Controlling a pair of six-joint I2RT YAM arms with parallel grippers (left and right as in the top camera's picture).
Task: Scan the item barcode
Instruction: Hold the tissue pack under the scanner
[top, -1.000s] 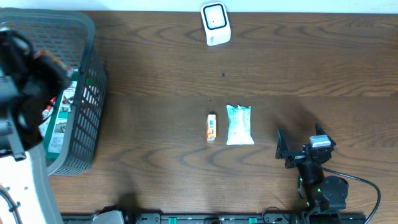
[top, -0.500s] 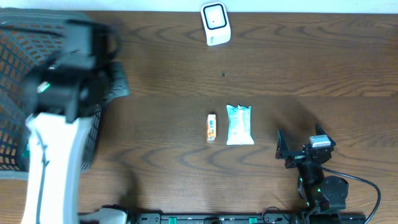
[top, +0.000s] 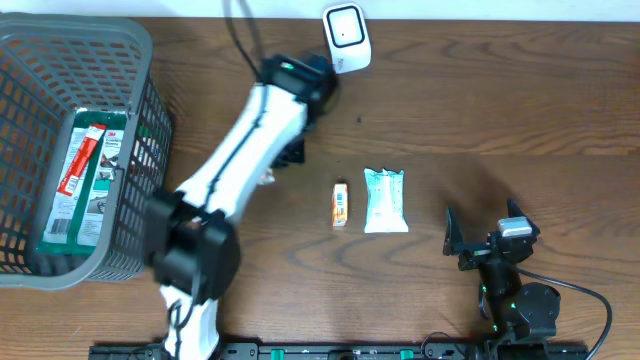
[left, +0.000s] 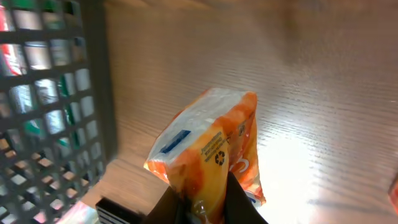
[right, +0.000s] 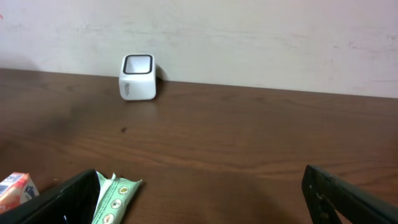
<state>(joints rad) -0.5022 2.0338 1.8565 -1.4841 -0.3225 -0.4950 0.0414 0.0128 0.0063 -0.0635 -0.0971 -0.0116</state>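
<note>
Here, right of the basket, our left gripper pinches the orange packet by its edge above the table. We should lower it to the table and let it go; our right gripper rests spread open.

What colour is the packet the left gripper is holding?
Mostly orange; the packet shows best in the left wrist view.

Mock shop checkout: a grey shopping basket and white barcode scanner.
</note>
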